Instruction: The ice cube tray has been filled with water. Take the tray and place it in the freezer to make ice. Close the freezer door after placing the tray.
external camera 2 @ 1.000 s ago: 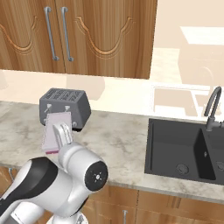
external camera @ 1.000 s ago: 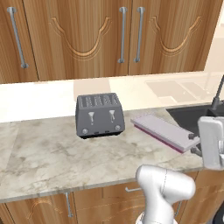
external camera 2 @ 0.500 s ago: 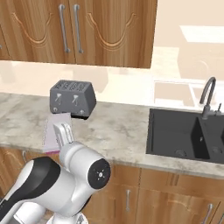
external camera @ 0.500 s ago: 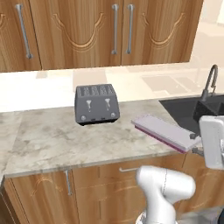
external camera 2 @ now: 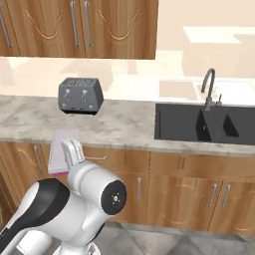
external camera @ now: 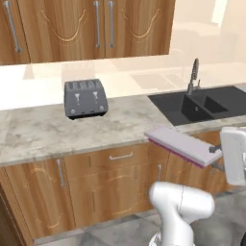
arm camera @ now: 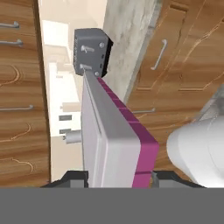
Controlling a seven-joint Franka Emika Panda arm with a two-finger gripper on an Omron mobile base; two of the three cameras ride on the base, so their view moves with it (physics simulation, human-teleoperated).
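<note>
Marble counter (external camera: 43, 134) farther off than before; fingers (arm camera: 118, 178) clamped on ice cube tray (external camera: 182, 145), now clear of counter edge.

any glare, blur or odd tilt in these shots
Left base view: backsplash washed out pale above the toaster, soft render. Right base view: bright patch behind the faucet, arm hides part of the tray. Hand view: rolled sideways, tray looms large and foreshortened.

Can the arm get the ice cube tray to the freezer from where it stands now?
Probably not yet. The fingers hold the ice cube tray clear of the counter, facing the toaster and sink; no freezer in sight.
</note>
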